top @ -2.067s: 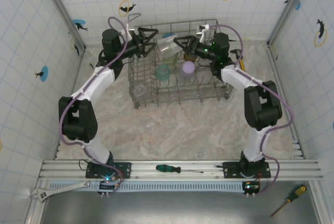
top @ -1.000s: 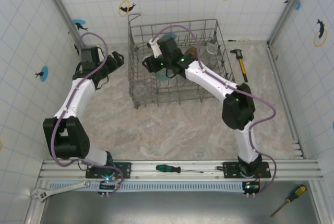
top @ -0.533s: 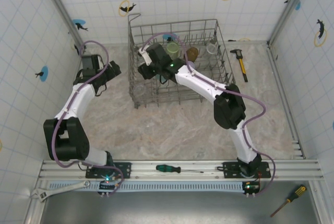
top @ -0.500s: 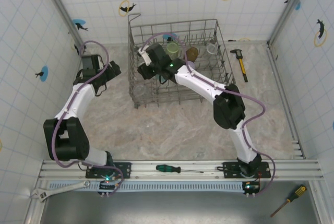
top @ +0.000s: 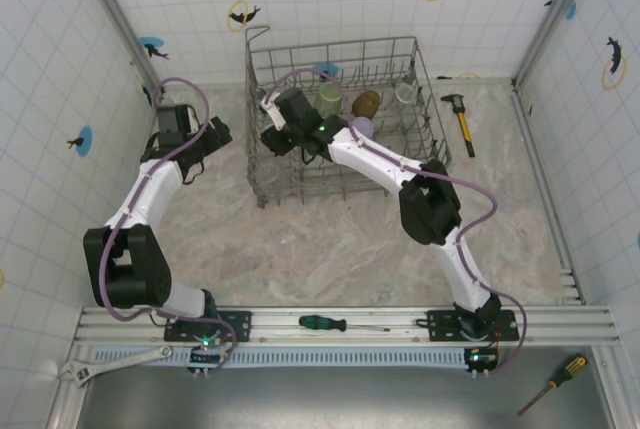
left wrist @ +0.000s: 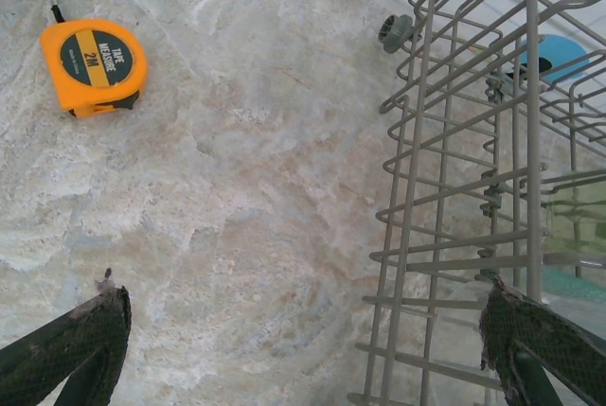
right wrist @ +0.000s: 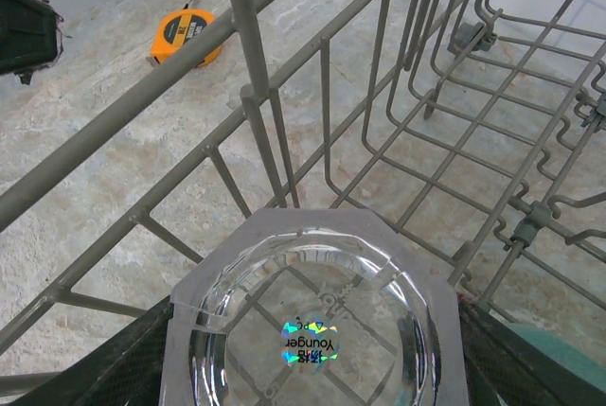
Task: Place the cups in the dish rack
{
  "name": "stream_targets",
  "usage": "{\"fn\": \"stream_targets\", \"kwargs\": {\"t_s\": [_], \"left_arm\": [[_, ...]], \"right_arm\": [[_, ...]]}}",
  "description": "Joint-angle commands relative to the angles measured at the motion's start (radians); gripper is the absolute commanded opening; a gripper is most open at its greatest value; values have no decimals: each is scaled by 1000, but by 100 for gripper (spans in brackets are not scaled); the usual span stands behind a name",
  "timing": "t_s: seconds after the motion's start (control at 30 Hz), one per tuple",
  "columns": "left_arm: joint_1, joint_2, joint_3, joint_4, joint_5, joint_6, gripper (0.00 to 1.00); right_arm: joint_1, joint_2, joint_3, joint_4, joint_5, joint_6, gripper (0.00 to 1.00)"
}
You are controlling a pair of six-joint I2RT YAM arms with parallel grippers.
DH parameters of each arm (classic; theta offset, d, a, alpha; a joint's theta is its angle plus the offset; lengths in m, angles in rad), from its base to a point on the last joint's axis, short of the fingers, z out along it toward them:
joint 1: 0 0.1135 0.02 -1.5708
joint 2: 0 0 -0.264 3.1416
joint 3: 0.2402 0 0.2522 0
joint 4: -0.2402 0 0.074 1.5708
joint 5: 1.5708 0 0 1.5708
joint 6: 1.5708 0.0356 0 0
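Note:
The grey wire dish rack (top: 332, 47) stands at the back of the table. In it stand a pale green cup (top: 331, 97), an amber cup (top: 366, 103), a lilac cup (top: 361, 126) and a clear cup (top: 405, 92). My right gripper (top: 270, 141) reaches into the rack's left end, shut on a clear cup (right wrist: 312, 330) with an octagonal base and a shiny sticker, just inside the rack's wall (right wrist: 248, 75). A teal cup's edge (right wrist: 561, 354) shows beside it. My left gripper (top: 215, 135) hangs open over bare table left of the rack (left wrist: 473, 188), fingers (left wrist: 76, 340) wide apart.
An orange tape measure (left wrist: 93, 63) lies on the table left of the rack. A yellow-handled hammer (top: 461, 121) lies to the rack's right. A green screwdriver (top: 330, 324), a wrench (top: 110, 362) and another screwdriver (top: 555, 381) rest near the front rail.
The right arm has swung from the rack's right side to its left end with the clear cup. The left arm has drawn back from the rack to the table on its left.

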Motion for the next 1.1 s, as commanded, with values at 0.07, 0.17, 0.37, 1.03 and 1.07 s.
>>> {"fn": "stream_targets", "kwargs": {"t_s": [0.07,0.17,0.37,1.03,1.07], "left_arm": [[2,-4,14,-9,23,6,97],[2,-5,13,-10,29,5,97],[3,-5,14,-11,38,1,97],[2,-9,14,-13,35,-2,97],[3,-9,14,-13,36,-2,97]], "right_arm": [[13,34,64,54,-8,8,54],[15,46,65,46,-11,8,58],[16,63,64,29,-9,13,61],[11,-34,104,-25,51,17,96],[4,-47,104,-36,56,17,96]]}}
